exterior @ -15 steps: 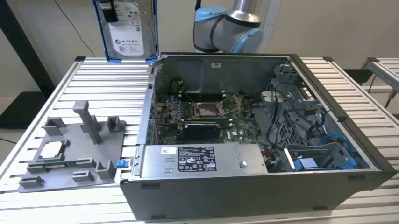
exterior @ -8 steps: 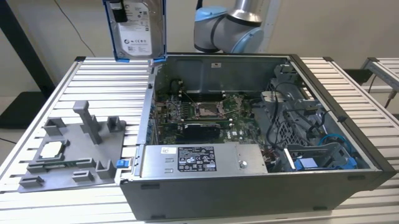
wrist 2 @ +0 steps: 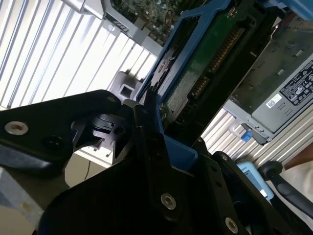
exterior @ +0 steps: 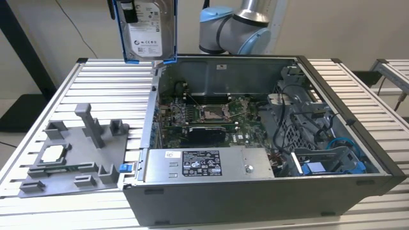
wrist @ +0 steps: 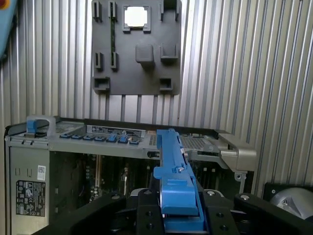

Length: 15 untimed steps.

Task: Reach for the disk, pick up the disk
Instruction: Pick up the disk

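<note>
well, nearest, along the front wall of the open computer case [exterior: 357,125], lies the grey power supply [exterior: 204,164]. beside the case, on the slatted table [exterior: 105,81], a grey fixture plate [exterior: 96,158] carries a square chip [exterior: 52,152]. deeper inside the case is the motherboard [exterior: 204,115]. above the case's far corner the disk [exterior: 145,33] hangs upright, clear of everything, with the gripper [wrist: 179,205] pinching its blue bracket [wrist: 172,156]. behind the case stands the robot arm [exterior: 236,28].

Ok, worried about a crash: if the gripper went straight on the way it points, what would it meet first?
Probably the computer case's wall rim, lying just past the disk the gripper holds; depth is unclear, so maybe the slatted table.
</note>
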{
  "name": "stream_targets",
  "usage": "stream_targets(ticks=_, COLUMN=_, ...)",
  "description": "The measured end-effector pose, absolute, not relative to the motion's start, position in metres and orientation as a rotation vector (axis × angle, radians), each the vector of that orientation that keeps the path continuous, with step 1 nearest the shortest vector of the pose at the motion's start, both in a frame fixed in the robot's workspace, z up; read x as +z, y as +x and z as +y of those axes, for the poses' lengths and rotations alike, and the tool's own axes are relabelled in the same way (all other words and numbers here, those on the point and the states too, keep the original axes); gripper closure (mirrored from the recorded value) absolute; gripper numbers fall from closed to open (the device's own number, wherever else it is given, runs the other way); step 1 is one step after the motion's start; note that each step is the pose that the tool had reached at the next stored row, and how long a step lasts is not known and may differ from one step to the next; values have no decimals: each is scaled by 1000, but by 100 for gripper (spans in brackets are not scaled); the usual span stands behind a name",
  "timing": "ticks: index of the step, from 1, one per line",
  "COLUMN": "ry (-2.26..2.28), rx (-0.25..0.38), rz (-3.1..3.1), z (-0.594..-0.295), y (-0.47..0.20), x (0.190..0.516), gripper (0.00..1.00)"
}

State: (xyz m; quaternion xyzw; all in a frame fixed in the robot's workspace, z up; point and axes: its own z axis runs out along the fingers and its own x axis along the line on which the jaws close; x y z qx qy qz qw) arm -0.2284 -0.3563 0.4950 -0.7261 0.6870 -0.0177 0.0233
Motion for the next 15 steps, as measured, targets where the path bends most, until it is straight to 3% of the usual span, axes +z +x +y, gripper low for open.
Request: stream_targets(ticks=15, ry=-2248, rx=-55, rz=2127, z=-356, y=-217, x=495, gripper=100)
